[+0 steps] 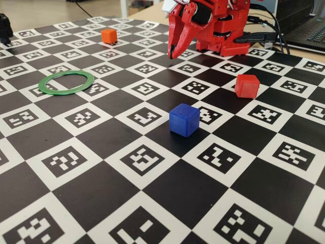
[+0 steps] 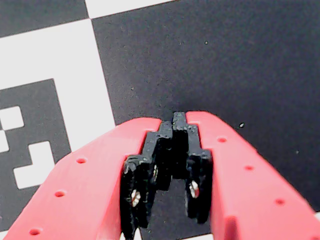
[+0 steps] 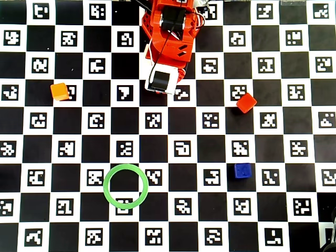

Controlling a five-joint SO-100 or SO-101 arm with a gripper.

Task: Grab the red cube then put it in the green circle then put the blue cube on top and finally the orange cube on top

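Blue cube [image 1: 184, 120] sits nearest the fixed camera; only the wrist view shows the jaws pressed together, empty.

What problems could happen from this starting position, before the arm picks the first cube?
1. The red cube sits turned at an angle to the board squares, so the shut hand may push it aside unless it opens and lines up with the faces.
2. The green circle is thin and lies loose on the board; a low carry could nudge it.
3. The orange cube and red cube look similar; they could be confused.
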